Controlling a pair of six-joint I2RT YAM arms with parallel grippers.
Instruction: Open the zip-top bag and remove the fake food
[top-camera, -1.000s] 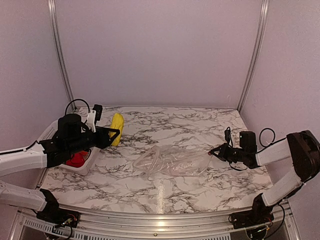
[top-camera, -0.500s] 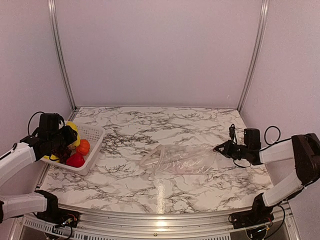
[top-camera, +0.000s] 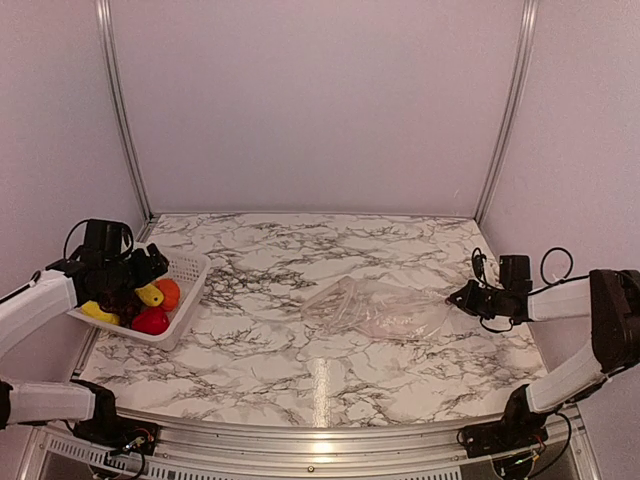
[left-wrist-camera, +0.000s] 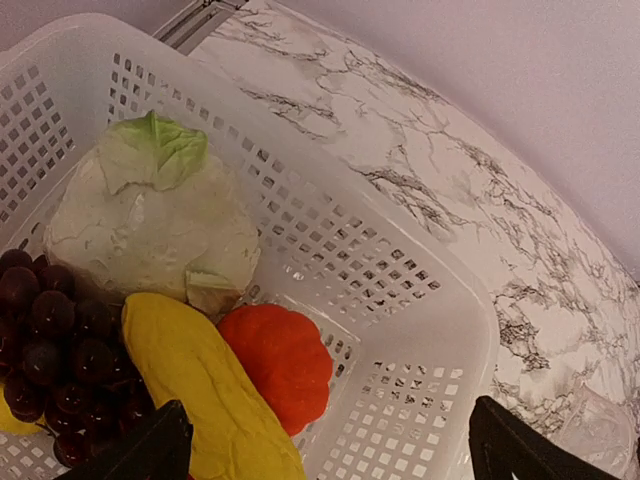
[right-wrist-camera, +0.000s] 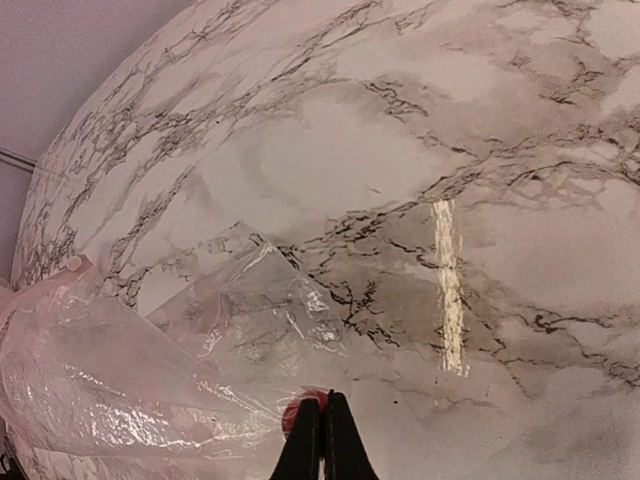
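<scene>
No readable text, label, brand or number shows anywhere.

— Where do we have our left arm (top-camera: 40, 297)?
— Out at the far left, wrist tipped downward, and the left gripper (left-wrist-camera: 325, 452) gapes with its fingers (left-wrist-camera: 150, 452) wide apart.
— And our right arm (top-camera: 562, 297)?
— Stretched low, pointing inward, forearm nearly level. The right gripper (right-wrist-camera: 322, 440) is pinched tight.
</scene>
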